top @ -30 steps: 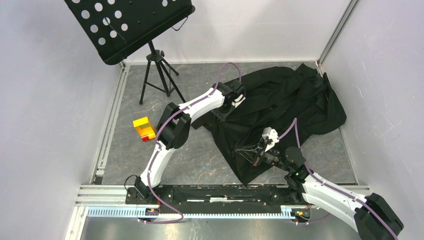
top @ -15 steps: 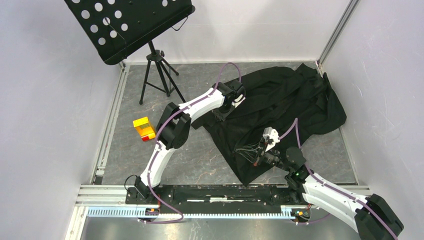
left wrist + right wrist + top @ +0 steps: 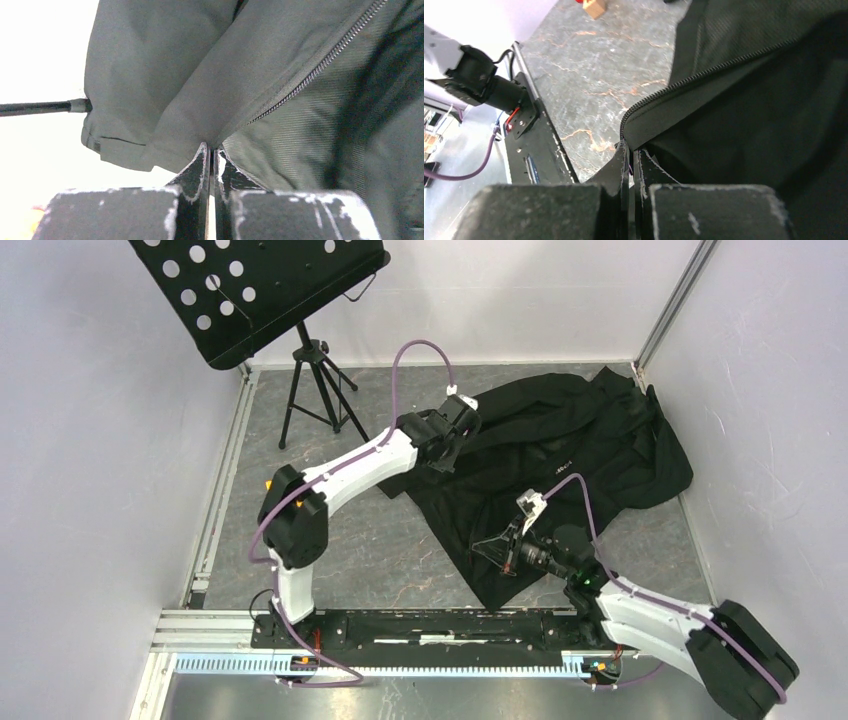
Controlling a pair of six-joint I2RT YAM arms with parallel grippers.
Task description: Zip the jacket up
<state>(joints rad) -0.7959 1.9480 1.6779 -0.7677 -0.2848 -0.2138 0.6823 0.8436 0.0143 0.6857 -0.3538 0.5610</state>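
- The jacket (image 3: 570, 455) lay crumpled across the far right part of the grey marbled table (image 3: 400, 540), reaching the right wall at the back. One flap stretched toward the near edge and ended in a point ahead of the right arm's base.
- The left gripper (image 3: 446, 452) sat at the jacket's left edge, on the side nearest the music stand (image 3: 262, 285).
- In the left wrist view its fingers (image 3: 199, 167) were pressed nearly together, with a fold of cloth running down into the narrow slit between them. It was pinching the jacket's edge.
- A line of zipper teeth (image 3: 320, 65) ran up and to the right from that pinch.
- The right gripper (image 3: 492, 548) was at the left edge of the near flap, low over the table.
- From the right wrist camera its fingers were closed on the hem just below the curved end of another zipper row (image 3: 684, 82). The dark cloth filled the right of that view and bare table lay to the left.
- The two grippers held the jacket well apart from each other, with the left one farther back than the right.
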